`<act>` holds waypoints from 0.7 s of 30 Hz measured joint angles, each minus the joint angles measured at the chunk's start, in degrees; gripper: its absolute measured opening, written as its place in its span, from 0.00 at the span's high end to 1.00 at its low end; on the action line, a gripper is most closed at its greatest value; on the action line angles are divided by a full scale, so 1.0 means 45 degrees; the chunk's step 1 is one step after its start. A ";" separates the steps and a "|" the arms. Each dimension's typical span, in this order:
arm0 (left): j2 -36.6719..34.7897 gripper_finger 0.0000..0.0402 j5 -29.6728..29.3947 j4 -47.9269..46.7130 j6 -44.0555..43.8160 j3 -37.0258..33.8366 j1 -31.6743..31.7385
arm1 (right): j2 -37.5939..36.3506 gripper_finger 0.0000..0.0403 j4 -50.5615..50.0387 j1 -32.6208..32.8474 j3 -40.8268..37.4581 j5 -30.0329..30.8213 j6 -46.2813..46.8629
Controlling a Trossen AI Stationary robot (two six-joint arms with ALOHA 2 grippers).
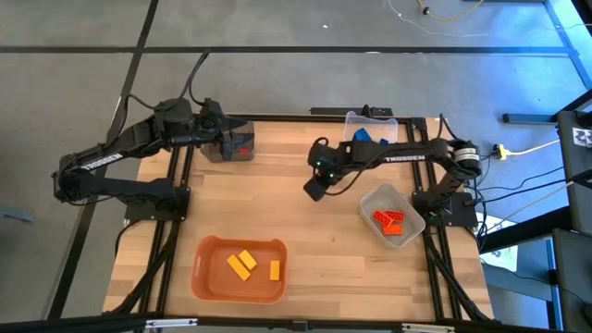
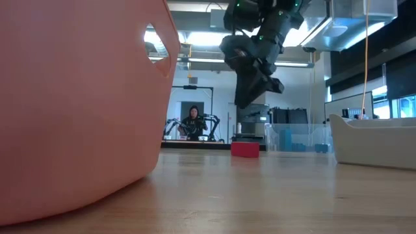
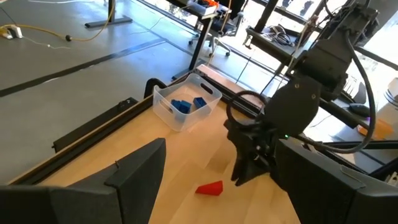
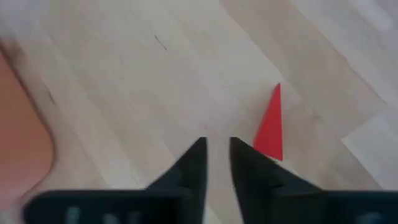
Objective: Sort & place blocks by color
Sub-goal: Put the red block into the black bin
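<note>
Now, the right gripper hangs above the middle of the desk, and its fingers are nearly together — only a thin slit shows between them in the right wrist view, and nothing sits in it. A red block lies flat on the wood just beside the fingertips, untouched; from the low view the same piece rests on the desk under the raised gripper, clear air between them.

The left gripper waits at the far left corner, over a dark bin with something red in it — its fingers are apart.

Around the desk: yellow blocks lie in the orange bin at the near edge, red blocks in the pale bin on the right, blue blocks in the clear bin at the far edge.
</note>
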 joint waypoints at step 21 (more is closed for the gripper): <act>-0.0005 0.27 0.0000 -0.0080 -0.0136 0.0013 -0.0004 | 0.2506 0.25 -0.0012 0.0095 0.0000 0.2541 0.1326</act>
